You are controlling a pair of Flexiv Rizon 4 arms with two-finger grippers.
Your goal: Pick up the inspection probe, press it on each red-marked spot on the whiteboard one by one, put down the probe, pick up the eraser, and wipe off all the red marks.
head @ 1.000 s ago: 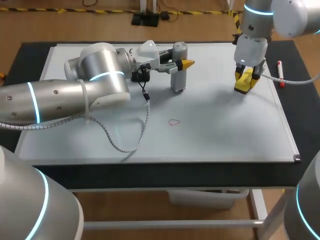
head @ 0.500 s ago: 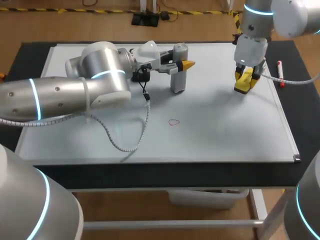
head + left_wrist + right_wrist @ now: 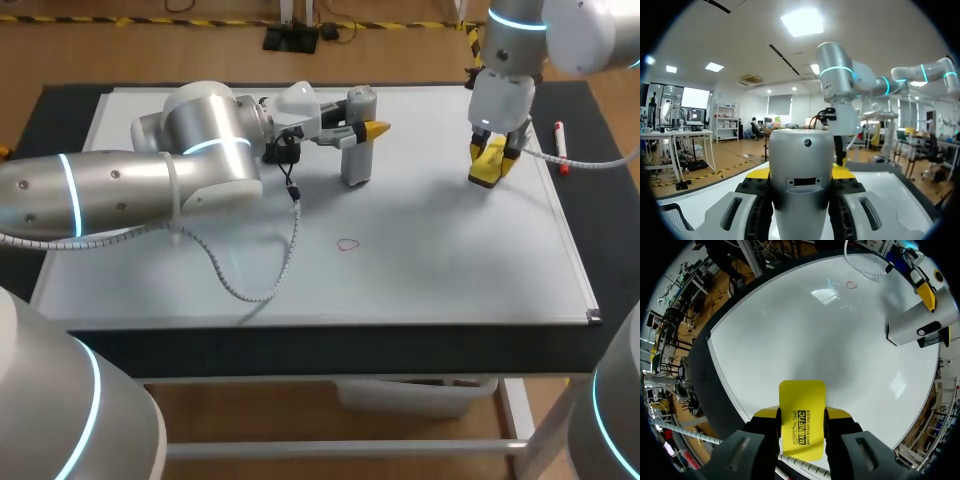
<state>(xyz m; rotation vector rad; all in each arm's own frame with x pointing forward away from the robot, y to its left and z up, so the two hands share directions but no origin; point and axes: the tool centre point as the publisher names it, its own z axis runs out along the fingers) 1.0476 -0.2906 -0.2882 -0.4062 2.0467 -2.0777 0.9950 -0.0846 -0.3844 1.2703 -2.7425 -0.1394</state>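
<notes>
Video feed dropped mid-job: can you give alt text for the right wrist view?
The right gripper is shut on a flat yellow rectangular eraser over the whiteboard. Farther ahead are a grey cylindrical probe and a small red outlined mark.

Our left arm [image 3: 120, 190] and right arm [image 3: 520, 40] are fat silver-grey tubes with glowing cyan rings at the joints. Left gripper [image 3: 362, 135] and right gripper [image 3: 490, 162]: black fingers [image 3: 762, 432], bright yellow tips [image 3: 837, 413], white housing [image 3: 500, 100] right behind them. Curly white cable [image 3: 270, 275] dangles behind our left gripper.
</notes>
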